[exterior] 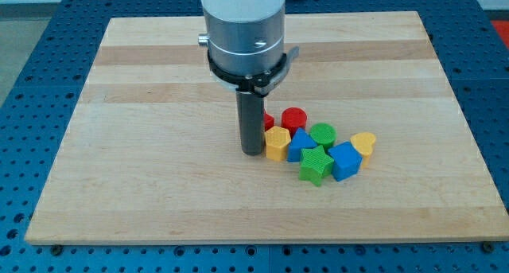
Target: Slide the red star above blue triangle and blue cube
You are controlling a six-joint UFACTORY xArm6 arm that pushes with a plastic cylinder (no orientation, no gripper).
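The blue cube (345,161) serves as the landmark on the wooden board (159,82). Touching it on the view's left sits the green star (316,165), and just past that, up and to the left, lies the blue triangle (300,145). The green cylinder (322,134) stands just above the cube's left corner, and the yellow heart (363,143) touches the cube at its upper right. Further to the cube's left, the yellow hexagon (277,142) rests against the triangle. The red cylinder (294,118) stands up and to the left of the cube, beyond the triangle. The red star (269,122) shows only as a sliver beside the rod, left of the red cylinder. The arm carries no hand and holds nothing; my tip (253,152) rests on the board well to the cube's left, just beside the yellow hexagon.
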